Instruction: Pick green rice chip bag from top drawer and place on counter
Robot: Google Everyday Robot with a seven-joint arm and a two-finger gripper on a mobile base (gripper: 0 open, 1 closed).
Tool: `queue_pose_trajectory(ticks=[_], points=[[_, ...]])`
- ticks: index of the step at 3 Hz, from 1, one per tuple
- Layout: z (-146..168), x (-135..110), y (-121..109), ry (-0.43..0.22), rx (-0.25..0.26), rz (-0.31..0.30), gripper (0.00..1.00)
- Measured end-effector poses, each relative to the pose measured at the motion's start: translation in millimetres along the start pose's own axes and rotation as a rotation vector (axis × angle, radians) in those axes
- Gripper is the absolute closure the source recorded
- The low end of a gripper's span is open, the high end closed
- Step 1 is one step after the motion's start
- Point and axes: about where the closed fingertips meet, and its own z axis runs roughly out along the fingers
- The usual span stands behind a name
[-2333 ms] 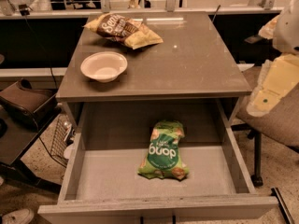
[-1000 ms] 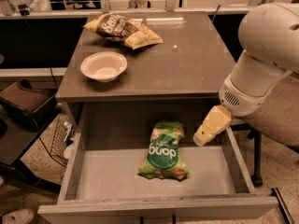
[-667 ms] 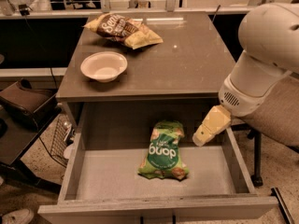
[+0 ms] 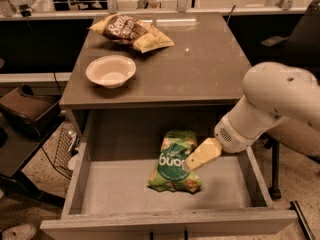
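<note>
The green rice chip bag (image 4: 174,161) lies flat on the pale bottom of the open top drawer (image 4: 115,189), right of its middle. My gripper (image 4: 192,162) reaches down into the drawer from the right on a white arm. Its cream-coloured tip sits right at the bag's right edge, over the lettering. The counter (image 4: 200,64) is the grey-brown tabletop above the drawer.
A white bowl (image 4: 110,71) stands on the counter at the left. A yellow-and-brown chip bag (image 4: 131,31) lies at the counter's back. A dark chair stands to the right of the table, a dark seat and a wire basket to the left.
The arm has swung in from the right and lowered. The gripper has moved left along the drawer until it meets the bag's right edge. The bag has not moved.
</note>
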Motion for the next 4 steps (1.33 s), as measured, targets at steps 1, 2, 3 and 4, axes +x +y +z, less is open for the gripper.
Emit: queue_pose_trajectory(ticks=[1, 2, 3, 4], points=[[32, -9, 13, -0.106, -0.111, 0.032, 0.0], [58, -36, 44, -0.231, -0.199, 0.007, 0.0], [56, -34, 42, -0.224, -0.192, 0.007, 0.0], [89, -57, 49, -0.254, -0.166, -0.065, 0.0]])
